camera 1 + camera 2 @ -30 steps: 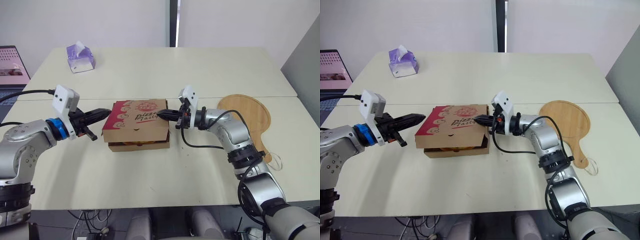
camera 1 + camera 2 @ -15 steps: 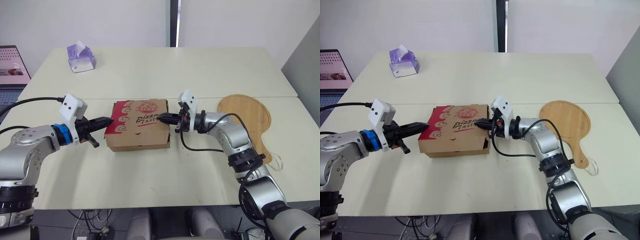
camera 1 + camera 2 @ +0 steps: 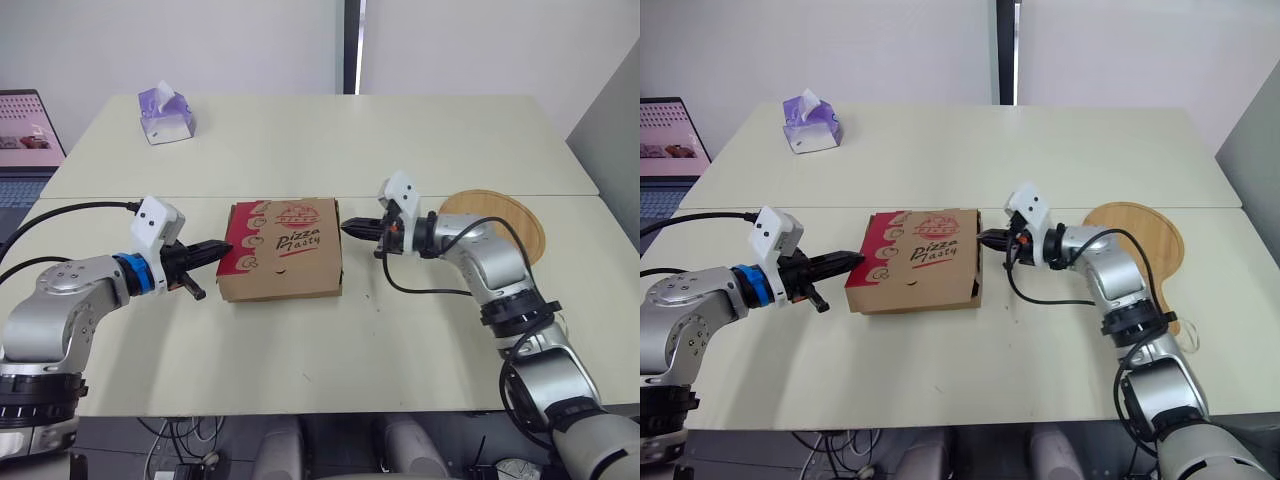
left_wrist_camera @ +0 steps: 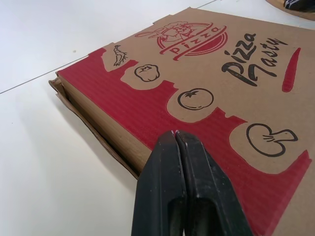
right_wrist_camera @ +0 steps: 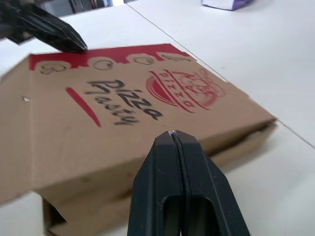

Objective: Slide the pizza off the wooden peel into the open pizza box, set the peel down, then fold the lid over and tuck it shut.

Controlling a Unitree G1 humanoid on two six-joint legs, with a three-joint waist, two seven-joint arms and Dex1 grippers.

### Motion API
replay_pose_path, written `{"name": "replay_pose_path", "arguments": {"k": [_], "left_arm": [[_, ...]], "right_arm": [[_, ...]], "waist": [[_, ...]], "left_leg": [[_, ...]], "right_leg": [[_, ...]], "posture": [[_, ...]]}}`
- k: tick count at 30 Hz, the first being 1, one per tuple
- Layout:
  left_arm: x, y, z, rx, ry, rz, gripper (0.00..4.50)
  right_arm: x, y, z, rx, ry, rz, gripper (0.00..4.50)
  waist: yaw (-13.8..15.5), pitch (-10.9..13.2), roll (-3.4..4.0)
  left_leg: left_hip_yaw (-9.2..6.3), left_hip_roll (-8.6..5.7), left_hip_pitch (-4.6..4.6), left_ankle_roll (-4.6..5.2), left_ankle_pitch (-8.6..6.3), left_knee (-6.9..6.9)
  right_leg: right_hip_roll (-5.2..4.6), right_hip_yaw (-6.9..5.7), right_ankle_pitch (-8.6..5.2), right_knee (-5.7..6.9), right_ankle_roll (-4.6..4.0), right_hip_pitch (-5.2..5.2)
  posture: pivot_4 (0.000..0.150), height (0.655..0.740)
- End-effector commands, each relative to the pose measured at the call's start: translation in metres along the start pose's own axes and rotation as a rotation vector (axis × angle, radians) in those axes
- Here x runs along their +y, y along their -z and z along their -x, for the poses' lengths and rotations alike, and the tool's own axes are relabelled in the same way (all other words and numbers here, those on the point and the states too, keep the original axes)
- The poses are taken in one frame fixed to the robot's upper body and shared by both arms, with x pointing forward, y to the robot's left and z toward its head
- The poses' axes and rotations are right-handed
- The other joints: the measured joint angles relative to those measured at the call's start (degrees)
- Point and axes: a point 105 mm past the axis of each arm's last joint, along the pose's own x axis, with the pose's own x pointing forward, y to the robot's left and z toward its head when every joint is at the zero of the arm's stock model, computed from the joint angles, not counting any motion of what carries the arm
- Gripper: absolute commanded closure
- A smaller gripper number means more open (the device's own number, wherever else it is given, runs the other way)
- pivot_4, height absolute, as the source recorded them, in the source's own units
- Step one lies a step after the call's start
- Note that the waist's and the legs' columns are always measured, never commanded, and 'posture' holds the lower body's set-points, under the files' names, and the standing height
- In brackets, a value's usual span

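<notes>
Left eye view takes in one closed pizza box [image 3: 280, 248] lying flat on the near half of the pale table [image 3: 400, 140], with its printed lid down over the base. A thin slit shows under the lid along the box's right side. Two grippers flank it. The left gripper [image 3: 222, 246] has its two black fingers pressed together, and their tips rest on the red band at the lid's left edge. The right gripper [image 3: 346, 227] is likewise pinched closed with nothing between its fingers. Its tips sit just beside the box's right edge, and contact there cannot be told. One wooden peel [image 3: 1155, 240] lies flat on the table to the right, partly behind the right forearm and well apart from the box. One purple tissue box [image 3: 166, 113] stands at the far left corner, and one laptop [image 3: 30, 135] sits off the table's left side.
</notes>
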Motion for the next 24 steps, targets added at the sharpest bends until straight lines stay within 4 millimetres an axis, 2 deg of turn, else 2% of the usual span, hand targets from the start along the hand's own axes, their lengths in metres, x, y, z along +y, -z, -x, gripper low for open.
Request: {"name": "replay_pose_path", "arguments": {"k": [1, 9, 17, 23, 24], "left_arm": [[0.001, -0.008, 0.0, -0.026, -0.005, -0.034, 4.49], [0.001, -0.007, 0.001, -0.026, -0.01, -0.037, 4.49], [-0.002, 0.001, -0.005, -0.022, -0.002, -0.026, 4.49], [-0.003, 0.004, -0.009, -0.021, 0.006, -0.029, 4.49], [-0.003, 0.004, -0.009, -0.021, 0.008, -0.03, 4.5]], "right_arm": [[0.003, -0.008, 0.002, 0.003, -0.014, 0.104, 4.5], [0.022, 0.01, -0.004, 0.06, -0.085, 0.123, 4.5], [0.033, 0.006, -0.007, 0.017, -0.126, 0.055, 4.5], [0.025, 0.007, 0.003, 0.026, -0.095, 0.074, 4.5], [0.02, 0.007, 0.007, 0.032, -0.071, 0.112, 4.12]], "waist": [[-0.01, 0.0, 0.0], [-0.02, 0.0, 0.0], [0.0, 0.0, 0.0], [0.0, 0.0, 0.0], [0.01, 0.0, 0.0]], "left_leg": [[0.01, 0.0, 0.0, 0.0, 0.0, 0.0], [0.0, 0.01, 0.0, 0.0, 0.0, 0.0], [-0.02, 0.02, 0.0, 0.0, 0.0, 0.0], [-0.02, 0.01, 0.0, 0.0, 0.0, 0.03], [-0.03, 0.01, 0.0, 0.0, 0.0, 0.03]], "right_leg": [[0.0, 0.0, 0.0, 0.0, 0.0, 0.0], [0.01, 0.0, 0.0, 0.0, 0.0, -0.01], [0.01, -0.02, 0.0, 0.0, 0.0, 0.03], [0.0, -0.02, 0.0, 0.01, 0.0, 0.04], [0.0, -0.02, 0.0, 0.01, 0.0, 0.04]], "posture": [[0.15, 0.74], [0.15, 0.74], [0.15, 0.74], [0.15, 0.74], [0.15, 0.74]]}}
